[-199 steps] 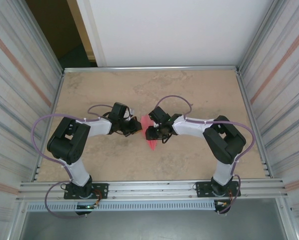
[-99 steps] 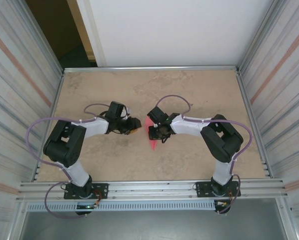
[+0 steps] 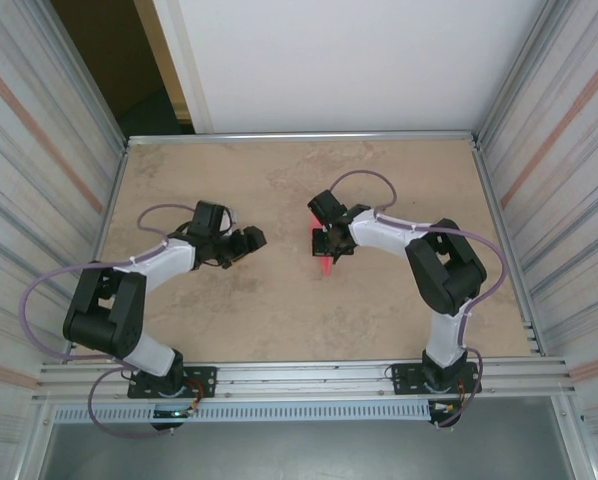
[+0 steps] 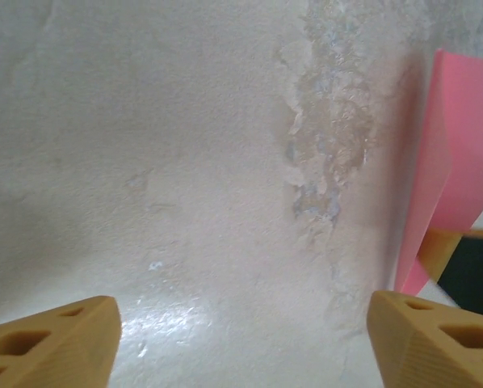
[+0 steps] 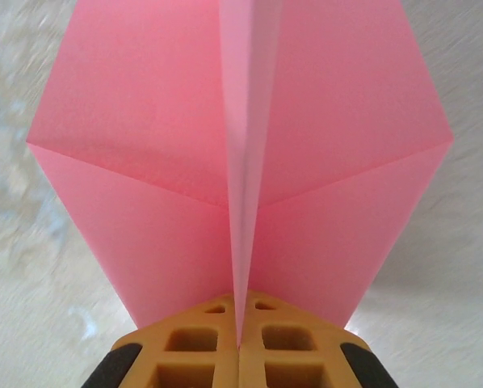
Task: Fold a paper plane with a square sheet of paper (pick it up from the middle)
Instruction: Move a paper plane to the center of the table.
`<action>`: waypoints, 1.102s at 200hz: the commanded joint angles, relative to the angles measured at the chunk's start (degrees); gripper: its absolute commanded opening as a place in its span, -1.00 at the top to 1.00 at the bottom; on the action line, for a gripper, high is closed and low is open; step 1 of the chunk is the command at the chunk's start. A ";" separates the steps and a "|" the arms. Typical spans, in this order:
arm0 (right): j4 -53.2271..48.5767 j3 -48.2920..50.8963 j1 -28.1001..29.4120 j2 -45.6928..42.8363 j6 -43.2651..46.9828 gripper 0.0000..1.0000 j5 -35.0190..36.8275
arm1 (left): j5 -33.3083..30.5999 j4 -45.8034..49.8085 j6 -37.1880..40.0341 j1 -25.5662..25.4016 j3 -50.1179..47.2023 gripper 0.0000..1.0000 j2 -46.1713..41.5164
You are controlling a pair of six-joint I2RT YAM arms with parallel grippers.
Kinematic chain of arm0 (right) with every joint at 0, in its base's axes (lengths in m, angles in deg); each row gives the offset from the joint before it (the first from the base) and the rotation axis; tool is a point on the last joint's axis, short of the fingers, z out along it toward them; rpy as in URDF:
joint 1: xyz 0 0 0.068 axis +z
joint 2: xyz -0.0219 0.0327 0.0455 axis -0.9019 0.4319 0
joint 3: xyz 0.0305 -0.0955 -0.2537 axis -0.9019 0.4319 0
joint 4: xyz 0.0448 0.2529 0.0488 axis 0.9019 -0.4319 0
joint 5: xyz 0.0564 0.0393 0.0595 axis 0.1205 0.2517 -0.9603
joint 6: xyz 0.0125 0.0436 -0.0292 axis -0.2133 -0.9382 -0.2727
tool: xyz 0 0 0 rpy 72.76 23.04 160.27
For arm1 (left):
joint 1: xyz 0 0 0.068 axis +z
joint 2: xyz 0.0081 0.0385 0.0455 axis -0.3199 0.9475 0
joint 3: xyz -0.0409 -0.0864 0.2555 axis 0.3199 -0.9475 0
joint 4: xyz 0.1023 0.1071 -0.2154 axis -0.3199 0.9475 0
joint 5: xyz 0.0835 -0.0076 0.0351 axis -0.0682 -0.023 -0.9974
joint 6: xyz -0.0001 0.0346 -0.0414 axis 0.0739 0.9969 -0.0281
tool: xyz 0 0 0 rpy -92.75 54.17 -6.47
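The pink square sheet of paper (image 5: 144, 121) is folded into a paper plane shape, with two slanted wings spreading from a thin middle keel. My right gripper (image 5: 240, 311) is shut on that keel, its orange fingers (image 5: 193, 339) pressed together around it. From above, the right gripper (image 3: 325, 243) holds the paper (image 3: 322, 264) near the table's middle, tip pointing toward the near edge. My left gripper (image 3: 249, 241) stands open a short way to the left, apart from the paper. In the left wrist view its gripper (image 4: 243, 314) frames bare table, and the paper (image 4: 459, 137) rises at the right edge.
The tan mottled tabletop (image 3: 279, 320) is boxed in by ribbed metal walls left and right and a white panel at the back. A metal rail (image 3: 299, 378) runs along the near edge by the arm bases.
My left gripper has opened, let go of the paper and drawn back to the left. My right gripper has shut on the paper's middle fold and shifted slightly away and to the right with it.
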 commanded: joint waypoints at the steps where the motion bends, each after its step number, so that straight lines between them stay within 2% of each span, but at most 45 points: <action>1: -3.20 -3.72 -1.50 2.59 3.61 0.92 3.62 | -4.01 3.33 2.58 0.45 -0.50 -0.74 -2.86; 53: -6.50 -9.85 -3.56 8.27 6.72 0.70 0.61 | -5.52 4.38 3.29 0.45 -0.72 -0.91 -3.33; 97: -7.97 -10.74 -3.59 10.34 6.33 0.38 0.16 | -5.09 4.11 3.21 0.46 -0.55 -0.95 -2.26; 142: -8.62 -10.78 -3.26 11.96 5.66 0.18 2.11 | -4.75 3.94 3.20 0.38 -0.50 -0.97 -1.73; 220: -9.87 -11.53 -0.79 16.99 4.61 0.10 10.36 | -4.59 3.72 3.07 0.40 -0.72 -0.97 -1.16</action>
